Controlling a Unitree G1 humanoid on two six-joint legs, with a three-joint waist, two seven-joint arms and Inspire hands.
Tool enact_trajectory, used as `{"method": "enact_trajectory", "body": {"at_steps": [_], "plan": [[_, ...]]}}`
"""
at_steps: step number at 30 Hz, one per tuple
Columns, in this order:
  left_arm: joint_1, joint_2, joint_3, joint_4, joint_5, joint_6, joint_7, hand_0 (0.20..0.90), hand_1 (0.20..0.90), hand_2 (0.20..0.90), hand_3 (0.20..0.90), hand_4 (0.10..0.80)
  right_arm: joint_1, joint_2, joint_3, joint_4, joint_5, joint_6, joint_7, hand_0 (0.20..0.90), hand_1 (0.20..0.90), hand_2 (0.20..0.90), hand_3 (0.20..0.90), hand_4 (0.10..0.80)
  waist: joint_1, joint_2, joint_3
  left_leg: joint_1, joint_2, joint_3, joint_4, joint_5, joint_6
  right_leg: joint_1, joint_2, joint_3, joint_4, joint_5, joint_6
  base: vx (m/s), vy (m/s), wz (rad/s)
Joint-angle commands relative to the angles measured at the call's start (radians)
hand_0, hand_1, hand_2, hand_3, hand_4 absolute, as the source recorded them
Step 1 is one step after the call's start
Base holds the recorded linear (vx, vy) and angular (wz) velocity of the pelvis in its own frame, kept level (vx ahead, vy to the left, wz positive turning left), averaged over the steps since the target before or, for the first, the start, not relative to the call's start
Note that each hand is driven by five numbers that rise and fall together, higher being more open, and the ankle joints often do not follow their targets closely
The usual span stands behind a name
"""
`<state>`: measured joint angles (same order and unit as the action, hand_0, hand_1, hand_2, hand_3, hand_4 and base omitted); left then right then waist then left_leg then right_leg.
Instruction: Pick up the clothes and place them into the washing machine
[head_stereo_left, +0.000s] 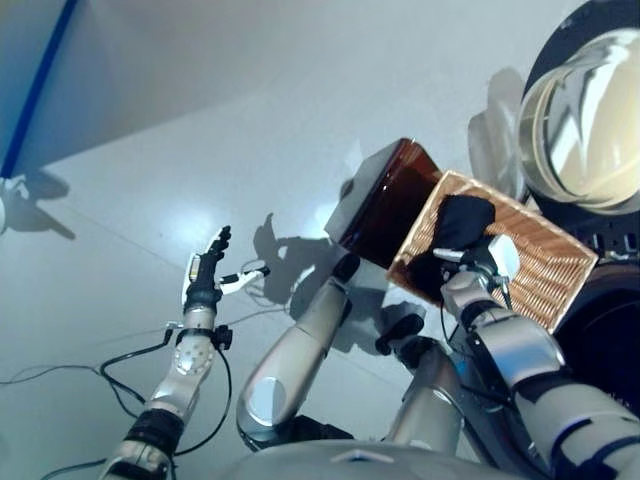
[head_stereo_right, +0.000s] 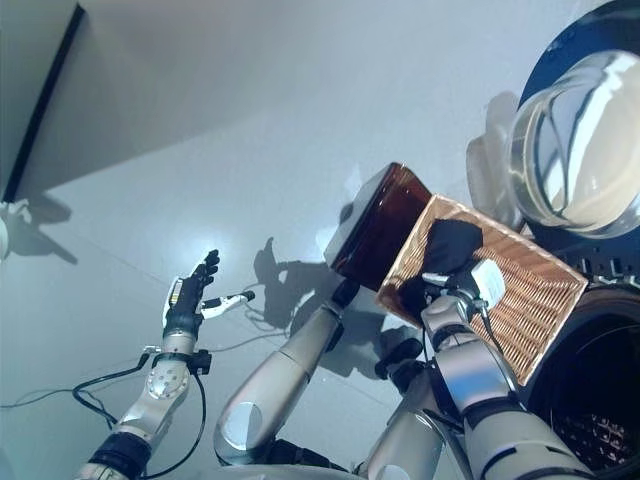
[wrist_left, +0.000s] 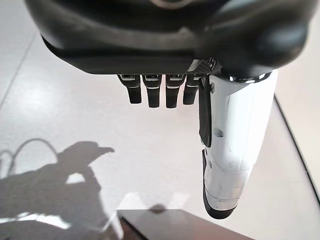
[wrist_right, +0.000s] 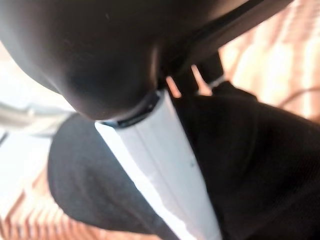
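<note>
A black cloth (head_stereo_left: 463, 220) lies bunched in a wicker basket (head_stereo_left: 545, 262) beside the washing machine. My right hand (head_stereo_left: 478, 268) is in the basket on this cloth. In the right wrist view its white-covered thumb (wrist_right: 165, 165) presses across the black cloth (wrist_right: 250, 160), and the fingers curl into the fabric behind it. The machine's round glass door (head_stereo_left: 583, 118) stands swung open at the upper right. Its dark drum opening (head_stereo_right: 590, 400) shows at the lower right. My left hand (head_stereo_left: 205, 268) hangs over the floor at the left, fingers straight and empty.
A dark brown glossy box (head_stereo_left: 385, 198) stands against the basket's left side. Pale floor (head_stereo_left: 200, 150) spreads to the left and beyond. A blue strip (head_stereo_left: 40, 85) runs along the far upper left.
</note>
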<state>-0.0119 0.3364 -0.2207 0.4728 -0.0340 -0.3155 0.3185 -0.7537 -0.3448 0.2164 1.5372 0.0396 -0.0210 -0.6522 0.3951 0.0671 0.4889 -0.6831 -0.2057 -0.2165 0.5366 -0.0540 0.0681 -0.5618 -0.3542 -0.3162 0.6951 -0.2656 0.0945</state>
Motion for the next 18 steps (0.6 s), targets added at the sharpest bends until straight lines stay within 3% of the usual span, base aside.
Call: {"method": "enact_trajectory", "body": {"at_steps": [1,9,10,12,15,18], "plan": [[0.058,0.049,-0.024,0.001,0.010,-0.066,-0.001,0.900,0.900,0.900,0.900,0.800,0.077,-0.131,-0.058,0.015,0.006,-0.011,-0.041,0.200,0.200,0.200,0.200,0.300,-0.026,0.032,-0.099,0.005,0.020,0.011,-0.104,0.009,-0.051,0.061,0.034,-0.011,-0.112,0.089,-0.046,0.027,0.011,-0.05],[0.096,0.037,-0.035,0.179,0.005,-0.053,-0.018,0.900,0.900,0.900,0.900,0.800,0.106,-0.070,-0.069,-0.061,0.062,-0.098,-0.007,0.200,0.200,0.200,0.200,0.300,-0.105,-0.004,-0.156,0.142,0.063,0.054,-0.192,0.025,-0.064,0.184,0.079,0.018,-0.273,0.148,-0.033,0.020,0.009,-0.29],[0.098,0.032,-0.041,0.200,0.006,-0.050,-0.025,0.900,0.900,0.900,0.900,0.800,0.113,-0.069,-0.081,-0.064,0.080,-0.110,-0.001,0.200,0.200,0.200,0.200,0.300,-0.112,0.003,-0.161,0.153,0.069,0.061,-0.219,0.067,-0.063,0.195,0.085,0.005,-0.310,0.187,-0.039,-0.036,0.036,-0.29],[0.101,0.027,-0.044,0.223,0.007,-0.048,-0.031,0.900,0.900,0.900,0.900,0.800,0.126,-0.073,-0.099,-0.070,0.105,-0.123,0.015,0.200,0.200,0.200,0.200,0.300,-0.121,0.007,-0.170,0.176,0.073,0.061,-0.248,0.077,-0.066,0.216,0.091,0.004,-0.343,0.199,-0.035,-0.002,0.018,-0.40],[0.126,0.012,-0.042,0.289,0.003,-0.052,-0.047,0.900,0.900,0.900,0.900,0.800,0.224,-0.053,-0.231,-0.153,0.349,-0.246,0.089,0.200,0.200,0.200,0.200,0.300,-0.165,0.011,-0.200,0.239,0.093,0.082,-0.325,0.099,-0.075,0.254,0.109,0.012,-0.427,0.223,-0.018,0.042,-0.004,-0.16],[0.138,-0.001,-0.044,0.330,0.003,-0.049,-0.053,0.900,0.900,0.900,0.900,0.800,0.260,-0.044,-0.290,-0.163,0.454,-0.283,0.117,0.200,0.200,0.200,0.200,0.300,-0.181,0.019,-0.212,0.258,0.103,0.102,-0.343,0.099,-0.074,0.260,0.118,0.033,-0.454,0.234,-0.014,0.015,0.020,-0.35]]}}
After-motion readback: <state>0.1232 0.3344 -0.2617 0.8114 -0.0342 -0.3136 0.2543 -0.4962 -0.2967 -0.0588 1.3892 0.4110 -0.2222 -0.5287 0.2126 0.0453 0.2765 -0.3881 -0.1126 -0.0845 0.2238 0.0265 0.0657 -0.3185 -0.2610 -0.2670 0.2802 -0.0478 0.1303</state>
